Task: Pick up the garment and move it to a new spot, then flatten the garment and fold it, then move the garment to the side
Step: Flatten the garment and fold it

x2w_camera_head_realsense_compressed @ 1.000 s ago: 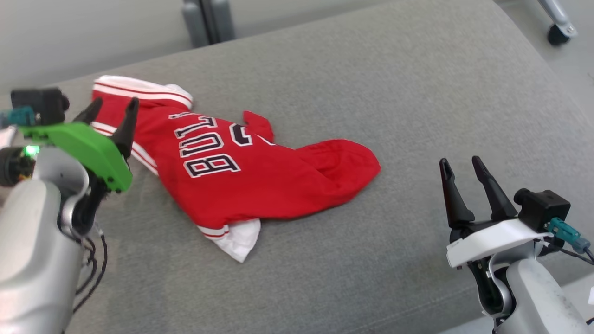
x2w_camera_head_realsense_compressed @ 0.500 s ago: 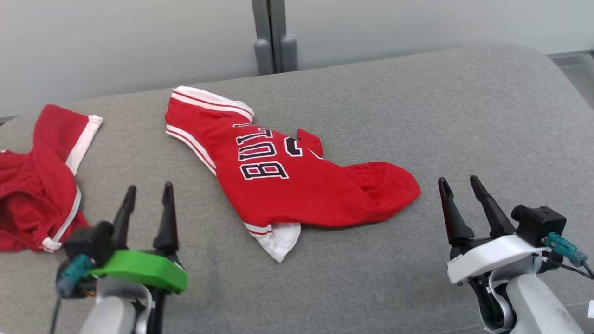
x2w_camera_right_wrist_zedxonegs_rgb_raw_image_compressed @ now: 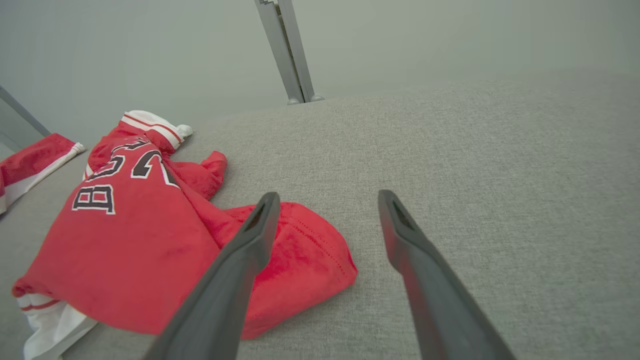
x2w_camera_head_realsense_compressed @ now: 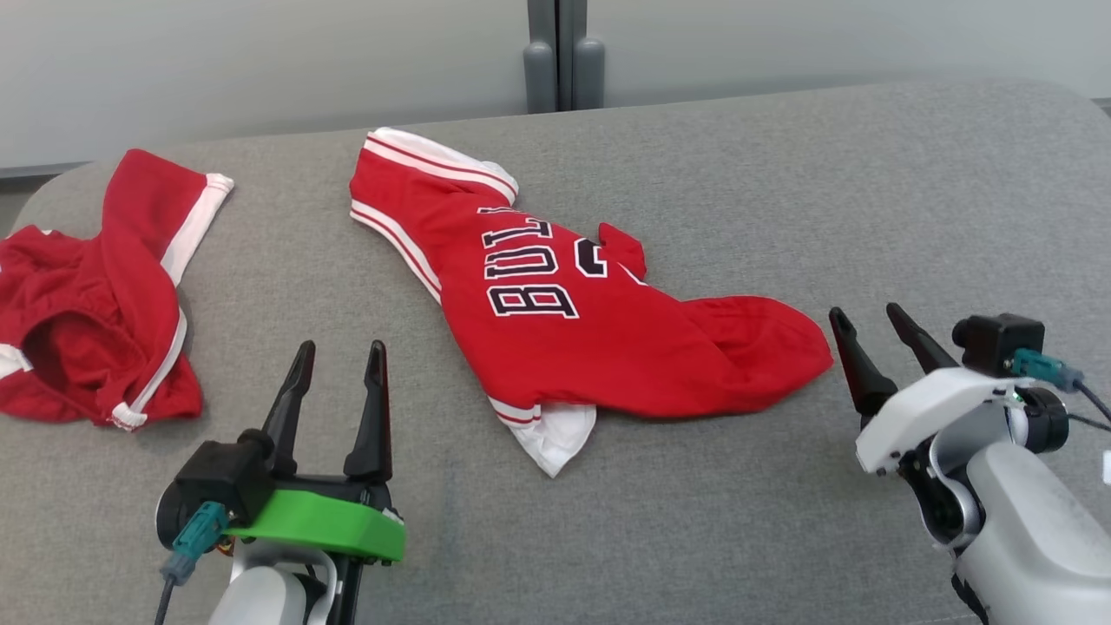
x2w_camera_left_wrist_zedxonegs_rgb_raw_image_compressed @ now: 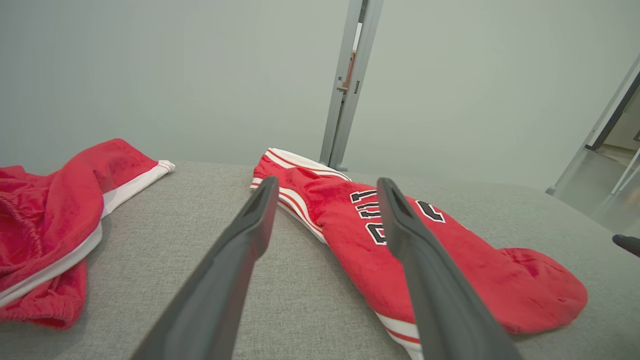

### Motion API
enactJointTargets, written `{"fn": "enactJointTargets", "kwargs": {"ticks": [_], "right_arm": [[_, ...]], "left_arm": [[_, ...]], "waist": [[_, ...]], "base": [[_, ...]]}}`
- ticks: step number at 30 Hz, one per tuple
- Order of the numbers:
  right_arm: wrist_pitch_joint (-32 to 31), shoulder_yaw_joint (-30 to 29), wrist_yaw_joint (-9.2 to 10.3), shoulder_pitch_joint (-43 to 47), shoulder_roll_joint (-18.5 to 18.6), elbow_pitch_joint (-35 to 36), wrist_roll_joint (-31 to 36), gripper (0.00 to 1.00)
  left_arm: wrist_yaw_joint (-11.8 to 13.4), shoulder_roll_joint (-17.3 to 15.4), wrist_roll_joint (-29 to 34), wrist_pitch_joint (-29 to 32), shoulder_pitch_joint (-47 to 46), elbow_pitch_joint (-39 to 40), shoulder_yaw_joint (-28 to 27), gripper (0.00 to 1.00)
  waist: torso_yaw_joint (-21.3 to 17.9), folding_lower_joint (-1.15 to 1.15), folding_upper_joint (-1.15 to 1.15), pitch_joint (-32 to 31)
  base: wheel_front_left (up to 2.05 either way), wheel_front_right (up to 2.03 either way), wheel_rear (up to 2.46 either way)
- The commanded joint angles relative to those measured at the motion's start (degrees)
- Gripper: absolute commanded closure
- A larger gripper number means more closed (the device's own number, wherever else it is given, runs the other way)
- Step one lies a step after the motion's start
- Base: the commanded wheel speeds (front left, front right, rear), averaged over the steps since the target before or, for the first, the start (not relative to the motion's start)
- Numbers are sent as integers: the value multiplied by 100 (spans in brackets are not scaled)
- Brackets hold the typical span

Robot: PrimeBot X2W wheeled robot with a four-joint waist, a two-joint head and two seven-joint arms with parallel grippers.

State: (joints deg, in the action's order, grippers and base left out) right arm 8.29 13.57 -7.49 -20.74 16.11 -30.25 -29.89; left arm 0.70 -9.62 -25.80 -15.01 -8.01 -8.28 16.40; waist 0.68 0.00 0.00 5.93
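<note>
The garment (x2w_camera_head_realsense_compressed: pixel 608 338), a red jersey with white-striped trim, lies crumpled on its side in the middle of the grey cushion (x2w_camera_head_realsense_compressed: pixel 825 174), its striped hem towards the far left and its rounded red end towards the right. A white flap (x2w_camera_head_realsense_compressed: pixel 555 434) pokes out from under its near edge.

The left gripper (x2w_camera_head_realsense_compressed: pixel 340 349) stands over bare cushion at the near left of the jersey, its fingers spread wide with nothing between them and clear of the cloth. The right gripper (x2w_camera_head_realsense_compressed: pixel 865 312) is just beside the jersey's rounded right end, its fingers likewise wide apart and empty (whether its inner finger brushes the cloth, I cannot tell: in the right wrist view that finger crosses the red end).

The black-and-white lettering reads "BUL" and then runs into a fold; the number beside it is half tucked under. In the left wrist view one finger covers part of the letters.

A second red piece (x2w_camera_head_realsense_compressed: pixel 95 330) with white edging lies bunched at the cushion's far left, cut off by the edge of the head view. Behind the cushion a grey post (x2w_camera_head_realsense_compressed: pixel 560 52) rises against a pale wall (x2w_camera_head_realsense_compressed: pixel 260 69).
</note>
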Motion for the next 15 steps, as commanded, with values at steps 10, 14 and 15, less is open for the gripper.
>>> {"fn": "enactJointTargets", "kwargs": {"ticks": [10, 14, 15], "right_arm": [[-1782, 489, 0, -1151, 236, -1591, -1189, 0], [-2205, 627, 0, -1225, 188, -1919, -1404, 0], [-2163, 663, 0, -1228, 187, -1930, -1431, 5]], "left_arm": [[-427, 401, 360, -21, 74, -209, -363, 0], [-489, 472, 413, -21, 94, -303, -482, 0], [-511, 488, 431, -21, 102, -326, -509, 0]], "waist": [[607, 0, 0, 343], [668, 0, 0, 326], [668, 0, 0, 315]], "base": [[0, 0, 0], [0, 0, 0], [0, 0, 0]]}}
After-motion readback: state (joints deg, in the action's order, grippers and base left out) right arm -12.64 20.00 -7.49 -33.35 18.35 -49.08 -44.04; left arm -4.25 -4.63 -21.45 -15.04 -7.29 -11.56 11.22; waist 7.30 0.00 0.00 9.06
